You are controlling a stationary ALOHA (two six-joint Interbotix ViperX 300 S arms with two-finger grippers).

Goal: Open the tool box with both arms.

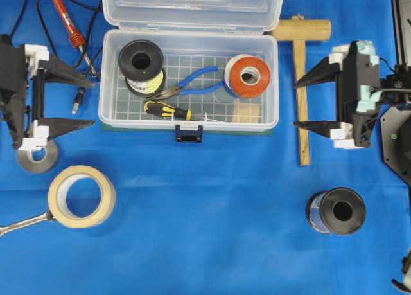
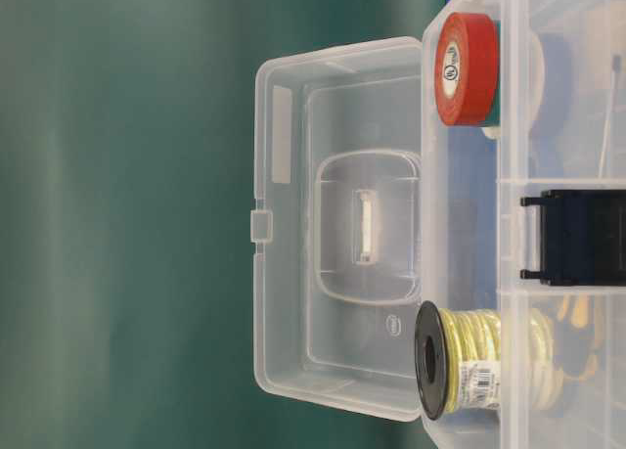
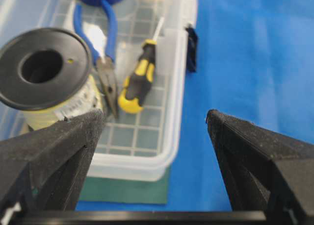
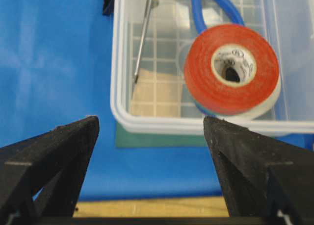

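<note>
The box [image 1: 189,83] lies open on my desk [image 1: 205,211]; my left hand [image 1: 83,102] at nine o'clock, right hand [image 1: 305,104] at three, both spread wide, empty.

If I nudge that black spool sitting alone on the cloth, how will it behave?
The black spool stands on a flat flange, so it probably slides rather than rolls. Tipped over, its round flanges would likely let it roll away. It looks wound full, so probably heavy for its size.

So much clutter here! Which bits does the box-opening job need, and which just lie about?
Job: tool box, lid up; left pincer; right pincer, both open.

Lying about: mallet, masking tape, black spool, soldering iron, wrench.
</note>
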